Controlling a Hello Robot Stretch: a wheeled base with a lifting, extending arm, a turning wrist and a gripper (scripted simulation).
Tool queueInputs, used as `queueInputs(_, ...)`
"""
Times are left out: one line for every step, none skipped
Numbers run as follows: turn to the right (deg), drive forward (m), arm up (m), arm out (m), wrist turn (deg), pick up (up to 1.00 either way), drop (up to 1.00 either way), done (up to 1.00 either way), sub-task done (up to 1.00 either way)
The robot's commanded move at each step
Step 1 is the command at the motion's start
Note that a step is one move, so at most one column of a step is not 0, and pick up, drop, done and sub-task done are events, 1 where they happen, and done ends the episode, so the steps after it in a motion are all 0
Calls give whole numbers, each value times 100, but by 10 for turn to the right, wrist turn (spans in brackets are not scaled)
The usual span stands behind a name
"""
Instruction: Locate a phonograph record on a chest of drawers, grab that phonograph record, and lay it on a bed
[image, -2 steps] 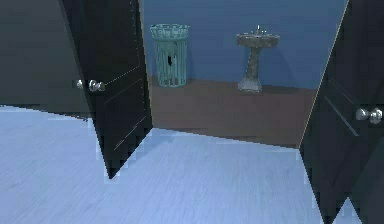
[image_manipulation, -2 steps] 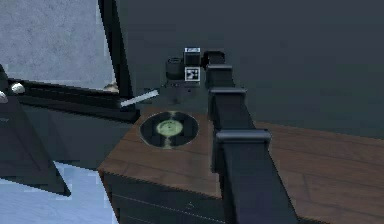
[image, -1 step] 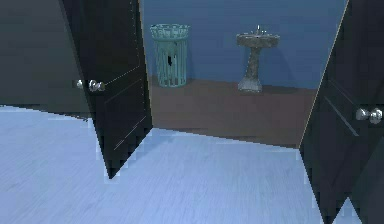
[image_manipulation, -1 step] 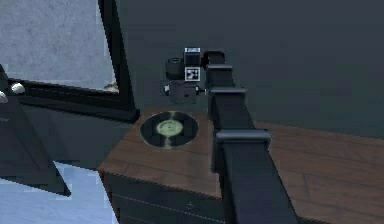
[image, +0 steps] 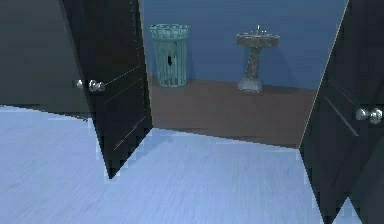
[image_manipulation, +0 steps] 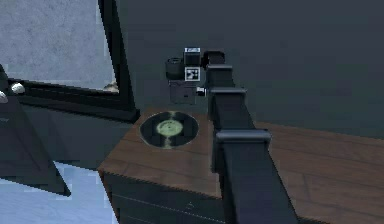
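A black phonograph record (image_manipulation: 167, 129) with a yellow-green label lies flat on the brown top of a chest of drawers (image_manipulation: 150, 165) in the arm side view. The dark arm (image_manipulation: 240, 150) rises from the bottom edge and reaches over the chest's top. At its far end sit the white marker squares, and the gripper (image_manipulation: 179, 90) is just left of them, above and slightly beyond the record, in front of the dark wall. I cannot tell whether the gripper holds anything.
The forward view looks through a doorway between two dark open doors (image: 110, 80) (image: 355, 110) with round knobs. Beyond stand a teal wicker hamper (image: 170, 55) and a pedestal sink (image: 255, 60) on brown floor. Light blue carpet (image: 180, 180) lies near. A dark-framed pane (image_manipulation: 60, 50) stands left of the chest.
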Motion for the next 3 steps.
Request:
queueInputs(0,0,-26,0,0,0,0,0,0)
queueInputs(0,0,0,0,0,100,0,0,0)
queueInputs(0,0,10,0,0,0,0,0,0)
